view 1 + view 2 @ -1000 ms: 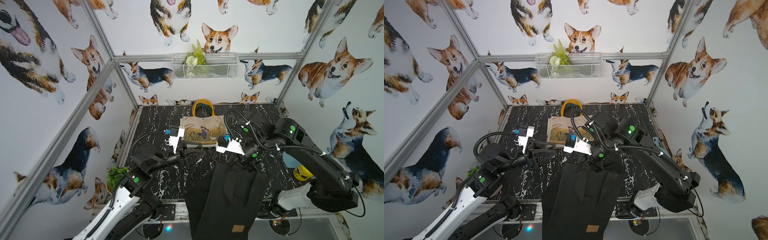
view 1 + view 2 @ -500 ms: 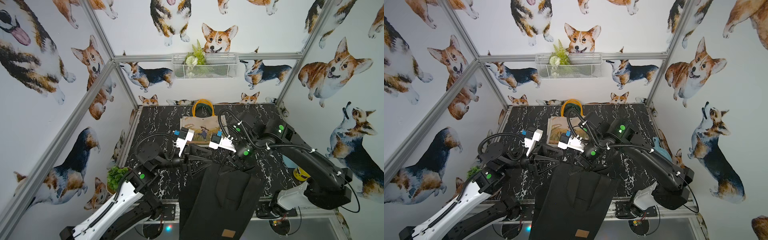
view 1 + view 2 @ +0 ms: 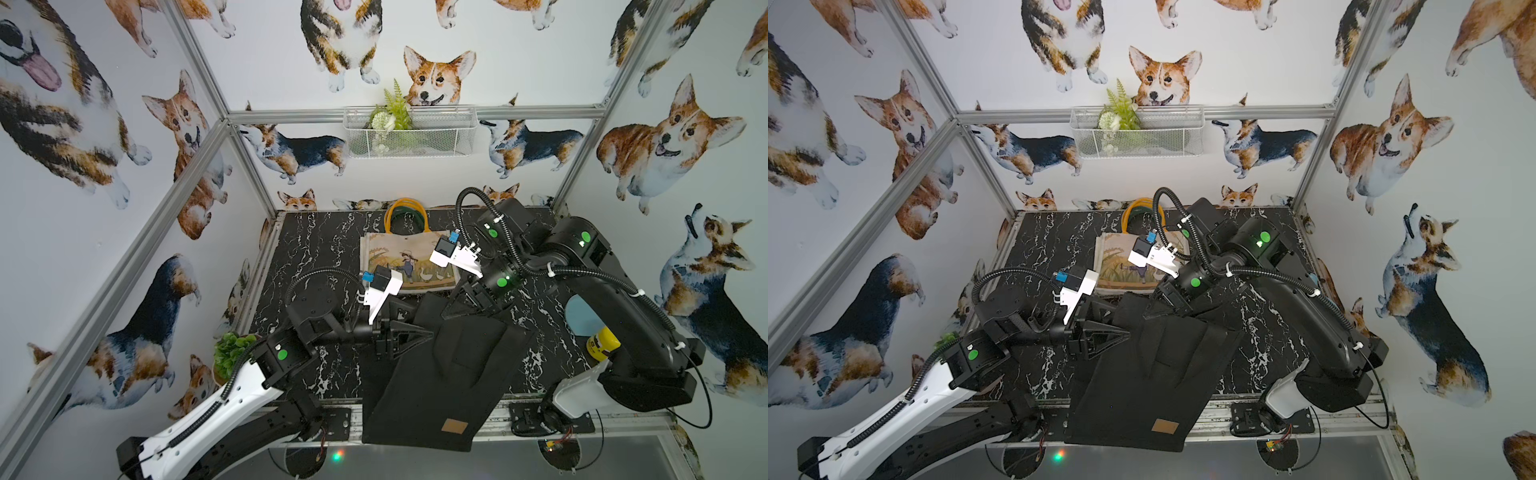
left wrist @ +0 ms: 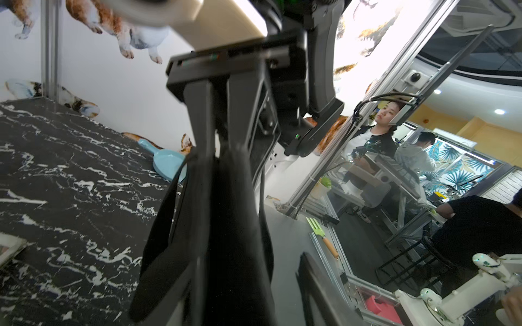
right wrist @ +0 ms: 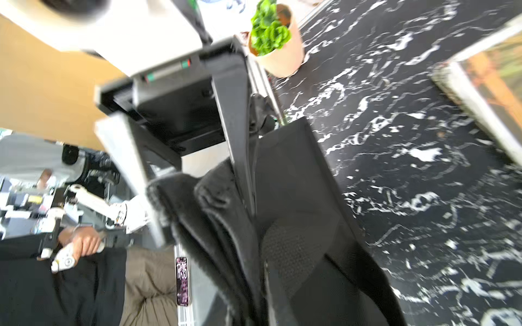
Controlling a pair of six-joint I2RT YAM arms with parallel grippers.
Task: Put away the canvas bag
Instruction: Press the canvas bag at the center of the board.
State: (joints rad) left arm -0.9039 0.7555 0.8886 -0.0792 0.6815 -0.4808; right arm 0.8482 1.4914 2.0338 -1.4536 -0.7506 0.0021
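The right gripper [image 3: 453, 309] is pinched shut on the top hem of the black bag [image 3: 436, 386]. The left wrist view shows this close up: its two fingers [image 4: 197, 118] stand almost together, with cloth coming out from between them. That pinch carries the bag. The cloth hangs from it as a long slanted sheet, lifted off the table [image 3: 316, 249] at the top and draped past the front edge at the bottom, with the tan label [image 3: 454, 426] lowest. A single hold at one end leaves the mouth sagging in folds and a strap [image 4: 161, 220] dangling loose. That is probably why the left gripper [image 3: 424, 323] sits level with it at the other end of the hem, pointing across toward the right one. Its jaws stand partly apart with the bunched hem in the gap. Whether the pads press the cloth I cannot tell, and nothing shows it bearing any weight. A second hold there would, by my reading, stretch the top edge straight so the bag can be folded or moved flat. Just behind both grippers a printed tote [image 3: 399, 257] lies flat on the table, touching neither. Farther out, a plant [image 3: 232, 353] stands at the left front corner, and a blue scoop [image 3: 582, 320] and a yellow bottle [image 3: 602, 343] sit under the right arm. A wire basket [image 3: 440, 137] hangs high on the back wall, well apart from everything else. It may be the place to put the bag, but that is only a guess.
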